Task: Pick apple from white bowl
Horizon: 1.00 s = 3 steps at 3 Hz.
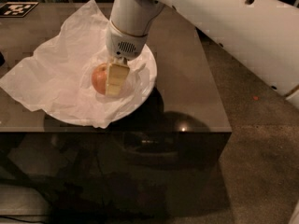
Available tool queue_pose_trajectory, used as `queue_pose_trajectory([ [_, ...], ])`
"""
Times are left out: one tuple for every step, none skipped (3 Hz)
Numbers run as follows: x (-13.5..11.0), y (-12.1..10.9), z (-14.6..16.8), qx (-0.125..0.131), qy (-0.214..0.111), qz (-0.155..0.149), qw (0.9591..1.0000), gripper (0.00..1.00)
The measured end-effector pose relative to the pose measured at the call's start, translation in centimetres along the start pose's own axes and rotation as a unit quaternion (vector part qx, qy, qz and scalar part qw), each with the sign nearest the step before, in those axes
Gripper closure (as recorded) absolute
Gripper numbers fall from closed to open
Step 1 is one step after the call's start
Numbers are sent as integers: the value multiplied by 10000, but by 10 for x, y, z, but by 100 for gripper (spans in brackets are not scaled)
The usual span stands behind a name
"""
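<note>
Table – white bowl on its left half. Tissue paper in the bowl, spilling over the left and rear rim. Apple in the bowl, on the paper. Gripper down at the apple's right side (arm entering from right rear).
</note>
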State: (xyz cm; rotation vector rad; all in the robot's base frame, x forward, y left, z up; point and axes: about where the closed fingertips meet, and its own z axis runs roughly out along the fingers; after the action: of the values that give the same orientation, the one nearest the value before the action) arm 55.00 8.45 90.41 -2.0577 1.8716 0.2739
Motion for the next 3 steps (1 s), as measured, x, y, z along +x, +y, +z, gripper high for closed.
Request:
queue_pose_trajectory([
  [2,-4,18,-82,65,11,9999,100],
  [4,-5,36,-186,128,27,9997,100],
  [6,-6,48,-281,156,39,9995,100],
])
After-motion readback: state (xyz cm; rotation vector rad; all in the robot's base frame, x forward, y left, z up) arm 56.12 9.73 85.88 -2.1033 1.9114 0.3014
